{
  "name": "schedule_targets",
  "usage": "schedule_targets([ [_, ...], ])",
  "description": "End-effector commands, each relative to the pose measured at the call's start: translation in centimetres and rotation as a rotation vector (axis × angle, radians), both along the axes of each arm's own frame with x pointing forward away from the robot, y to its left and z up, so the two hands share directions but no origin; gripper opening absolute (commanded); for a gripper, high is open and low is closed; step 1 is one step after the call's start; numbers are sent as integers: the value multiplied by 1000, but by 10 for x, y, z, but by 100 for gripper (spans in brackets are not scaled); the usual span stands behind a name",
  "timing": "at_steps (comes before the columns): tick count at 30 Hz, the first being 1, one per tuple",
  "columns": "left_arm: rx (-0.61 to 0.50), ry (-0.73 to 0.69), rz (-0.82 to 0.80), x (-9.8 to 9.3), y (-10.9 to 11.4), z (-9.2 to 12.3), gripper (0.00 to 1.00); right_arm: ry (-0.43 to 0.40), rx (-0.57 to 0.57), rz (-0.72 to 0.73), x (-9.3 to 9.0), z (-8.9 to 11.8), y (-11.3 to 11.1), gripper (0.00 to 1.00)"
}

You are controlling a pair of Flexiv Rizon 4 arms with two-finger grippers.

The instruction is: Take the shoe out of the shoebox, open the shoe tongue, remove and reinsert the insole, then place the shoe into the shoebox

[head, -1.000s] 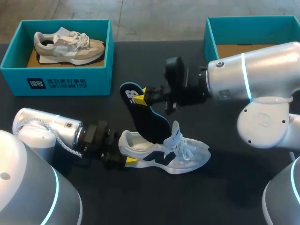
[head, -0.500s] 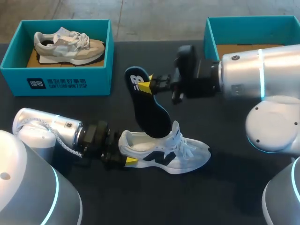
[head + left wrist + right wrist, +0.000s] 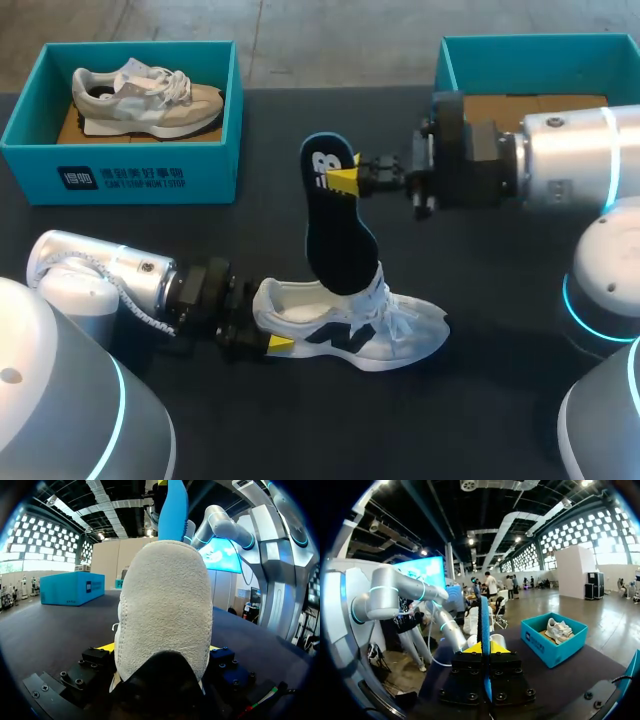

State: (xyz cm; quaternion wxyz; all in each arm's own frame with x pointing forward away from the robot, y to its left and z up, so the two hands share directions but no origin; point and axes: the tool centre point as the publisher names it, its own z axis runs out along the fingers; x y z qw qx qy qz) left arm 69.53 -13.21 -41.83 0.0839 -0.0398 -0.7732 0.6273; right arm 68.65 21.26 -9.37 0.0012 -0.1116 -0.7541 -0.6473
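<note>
- My left claw [image 3: 268,328] was clamped on the heel of the shoe [image 3: 360,330], one finger on each side. In my left wrist view the grey heel [image 3: 162,610] filled the space between the yellow tips.
- The shoe stood on its sole on the table [image 3: 300,430], toe pointing away from my left arm.
- My right claw [image 3: 343,179] was pinched tight on the insole [image 3: 338,235] near its upper end. In my right wrist view the insole ran edge-on between the two tips.
- The insole stood nearly upright, leaning a little, with its lower end in the air above the shoe's opening.
- The left box [image 3: 130,185] held a second shoe [image 3: 145,95]. The right box [image 3: 450,75] sat at the far edge, just beside my right arm.
</note>
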Motion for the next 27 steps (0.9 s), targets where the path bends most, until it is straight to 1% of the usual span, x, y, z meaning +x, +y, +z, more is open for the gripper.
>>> schedule_targets([
  [1,0,1,0,0,-1,-1,0,13,23,-5,-19,8,-42,0],
  [5,0,1,0,0,-1,-1,0,42,30,11,-23,13,-51,0],
  [8,0,1,0,0,-1,-1,0,88,39,33,-27,17,-58,0],
  [10,0,1,0,0,-1,-1,0,111,36,6,-29,20,-66,0],
  [27,0,1,0,0,-1,-1,0,111,36,6,-29,20,-66,0],
])
